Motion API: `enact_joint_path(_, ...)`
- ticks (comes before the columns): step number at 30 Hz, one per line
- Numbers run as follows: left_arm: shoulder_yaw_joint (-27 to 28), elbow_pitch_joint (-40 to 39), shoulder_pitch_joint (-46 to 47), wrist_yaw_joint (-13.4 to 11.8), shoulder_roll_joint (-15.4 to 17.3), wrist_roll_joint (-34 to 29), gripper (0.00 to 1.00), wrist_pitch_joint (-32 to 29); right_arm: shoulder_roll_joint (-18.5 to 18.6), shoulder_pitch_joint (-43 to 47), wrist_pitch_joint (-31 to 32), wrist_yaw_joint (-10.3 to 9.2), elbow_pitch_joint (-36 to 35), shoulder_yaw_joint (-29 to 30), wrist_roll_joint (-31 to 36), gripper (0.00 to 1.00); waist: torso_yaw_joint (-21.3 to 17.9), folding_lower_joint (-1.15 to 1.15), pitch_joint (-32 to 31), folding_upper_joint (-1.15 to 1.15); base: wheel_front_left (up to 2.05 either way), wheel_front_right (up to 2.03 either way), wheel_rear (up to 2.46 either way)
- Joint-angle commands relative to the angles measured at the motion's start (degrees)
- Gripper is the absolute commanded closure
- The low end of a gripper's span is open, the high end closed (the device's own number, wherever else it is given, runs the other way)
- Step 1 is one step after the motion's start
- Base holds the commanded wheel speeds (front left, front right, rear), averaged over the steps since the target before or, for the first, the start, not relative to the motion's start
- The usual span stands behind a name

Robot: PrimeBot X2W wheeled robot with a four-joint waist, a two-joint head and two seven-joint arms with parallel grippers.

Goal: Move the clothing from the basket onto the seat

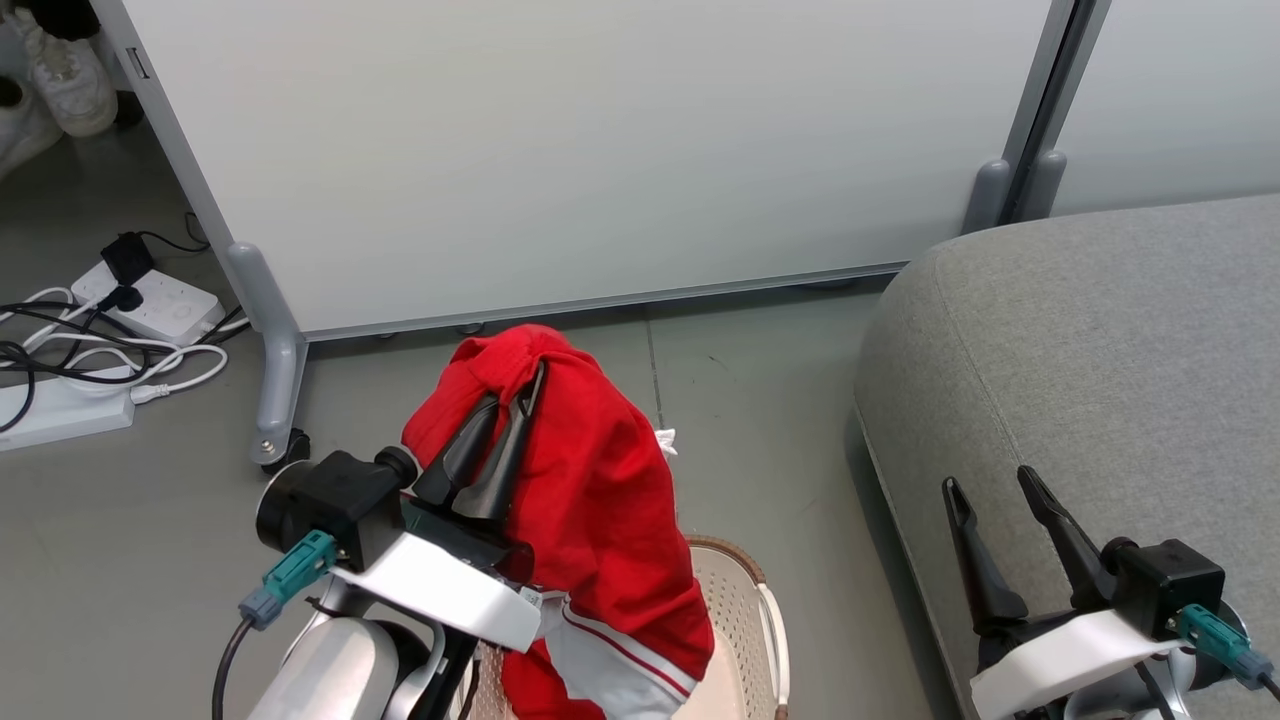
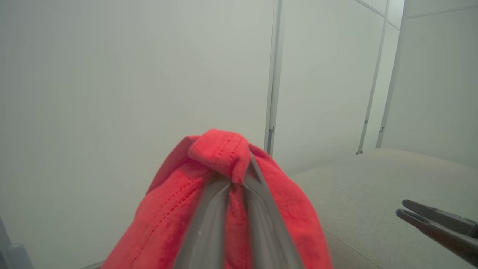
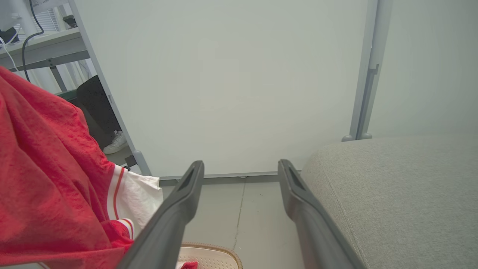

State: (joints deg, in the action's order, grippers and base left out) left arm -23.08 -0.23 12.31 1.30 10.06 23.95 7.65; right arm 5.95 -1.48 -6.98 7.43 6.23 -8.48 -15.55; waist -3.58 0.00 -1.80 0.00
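Note:
A red garment of the clothing hangs from my left gripper, which is shut on a bunched fold at its top; its white striped hem trails down to the basket. Up close, the pinched fold sits between my left gripper's tips. The cream basket with its brown rim stands on the floor under the hanging cloth, mostly covered. To the right lies the grey seat, also seen as seat. My right gripper is open over the seat's front edge, nothing between its fingers.
A pale grey wheeled partition stands close behind, its caster foot on the left. Power strips and cables lie on the floor at far left. White shoes show at the top left corner. Bare floor separates basket and seat.

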Motion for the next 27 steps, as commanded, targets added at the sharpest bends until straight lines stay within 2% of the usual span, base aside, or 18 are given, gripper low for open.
enact_joint_path(1,0.3,-0.4,-0.3,-0.3,0.4,0.1,1.0,0.1,0.1,0.5,0.4,0.11,-0.3,0.1,0.3,0.0,0.0,0.0,0.0,0.0,0.0,0.0,0.0)
enact_joint_path(9,0.4,-1.2,-0.7,-1.0,0.7,0.4,1.0,-0.3,-0.2,0.6,0.7,0.11,-1.0,-0.4,0.5,0.0,-0.3,0.0,0.2,0.0,0.0,0.0,0.0)
enact_joint_path(14,0.1,-1.5,-0.5,-1.4,0.9,0.2,1.0,-0.3,-0.5,-0.9,0.9,0.11,-2.2,-3.4,-1.2,0.0,-0.2,0.0,0.2,0.0,0.0,0.0,0.0)
enact_joint_path(17,0.0,-1.6,-0.5,-1.2,0.7,0.7,1.0,-0.6,0.0,-2.5,1.4,0.11,-3.4,-7.8,-3.5,0.0,-0.1,0.0,0.2,0.0,0.0,0.0,0.0)
enact_joint_path(21,-0.5,-1.5,0.3,-1.0,0.4,1.0,1.0,-0.8,1.1,-6.4,2.8,0.11,-4.5,-16.4,-7.6,0.0,0.3,0.0,0.3,0.0,0.0,0.0,0.0)
enact_joint_path(27,-1.5,-1.2,1.3,-0.7,0.0,0.7,1.0,-1.0,1.9,-13.4,3.9,0.11,-1.6,-28.3,-12.7,0.0,1.4,0.0,0.6,0.0,0.0,0.0,0.0)
